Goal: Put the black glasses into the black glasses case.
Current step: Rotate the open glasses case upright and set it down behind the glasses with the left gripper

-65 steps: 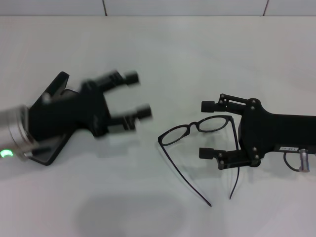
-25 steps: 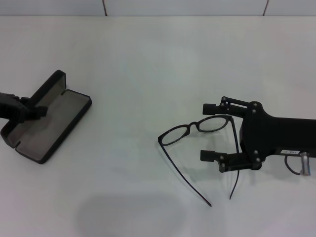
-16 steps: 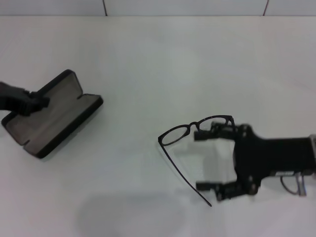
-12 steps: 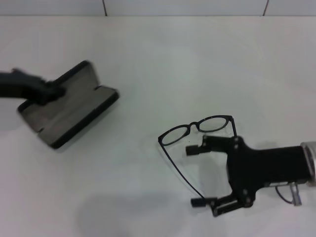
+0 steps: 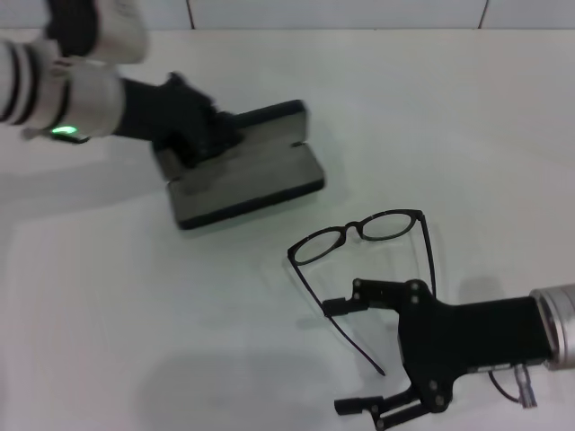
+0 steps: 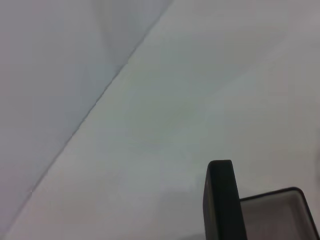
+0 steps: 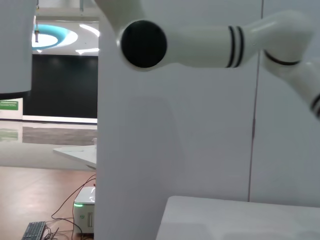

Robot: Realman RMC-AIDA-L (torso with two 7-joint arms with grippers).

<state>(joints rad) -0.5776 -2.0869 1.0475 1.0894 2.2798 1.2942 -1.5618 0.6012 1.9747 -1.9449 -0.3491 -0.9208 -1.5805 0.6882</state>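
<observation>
Over the white table, the black glasses case is held open, grey lining up, toward the robot's left and a little behind the black glasses. The left gripper has its fingers clenched on the middle of the case's back edge. Near the robot, the glasses rest unfolded with their temple arms pointing toward it. The right gripper sits low beside those arms, fingers spread wide and grasping nothing.
</observation>
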